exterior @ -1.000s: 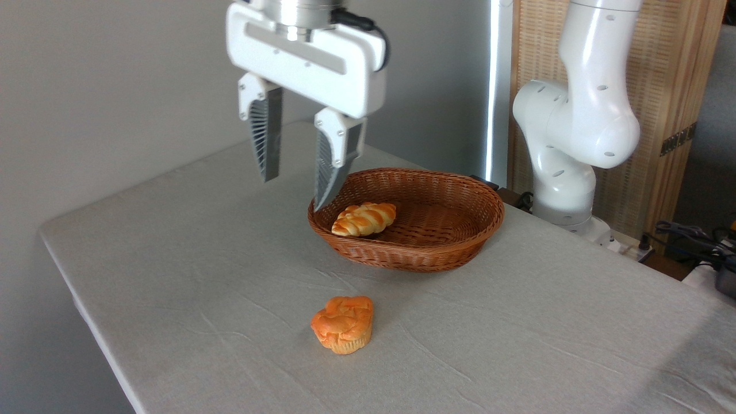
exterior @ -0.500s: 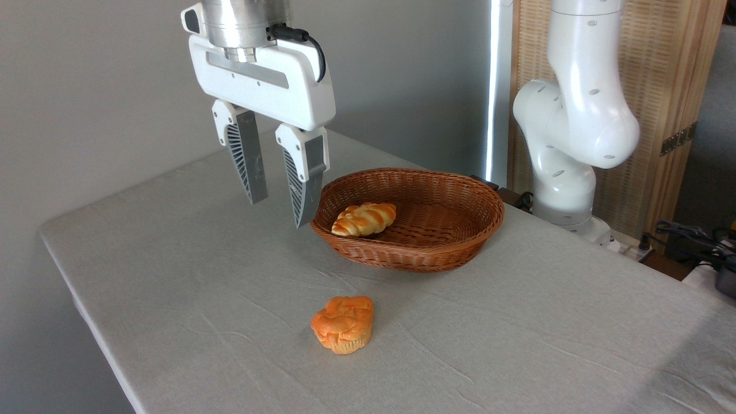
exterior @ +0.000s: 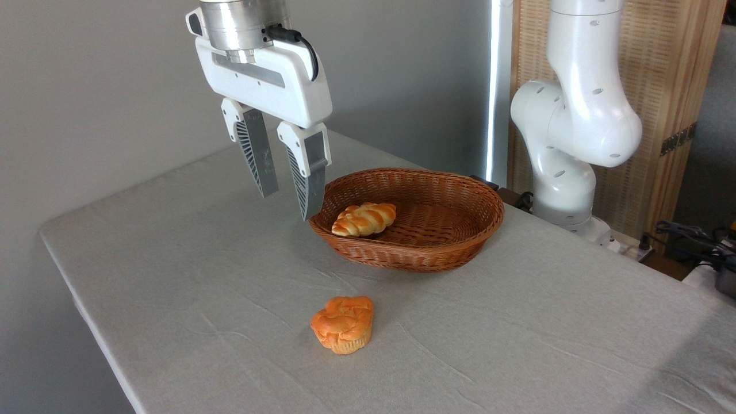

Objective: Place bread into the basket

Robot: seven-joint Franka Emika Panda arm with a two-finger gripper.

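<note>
Covering the table (exterior: 201, 276), grey cloth (wrinkled) lies beneath the empty, parted tool (exterior: 290, 207).

The claw (exterior: 289, 206) has swung left from over the wicker basket's (exterior: 448, 244) near-left rim to hang above the tabletop (exterior: 190, 270) just beside it, then edged slightly back right, fingers spread and empty throughout.

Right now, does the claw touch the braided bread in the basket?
Apart. The fixed camera shows the open claw empty, above the table left of the basket, while the bread lies inside, with wicker rim visible between them.
</note>
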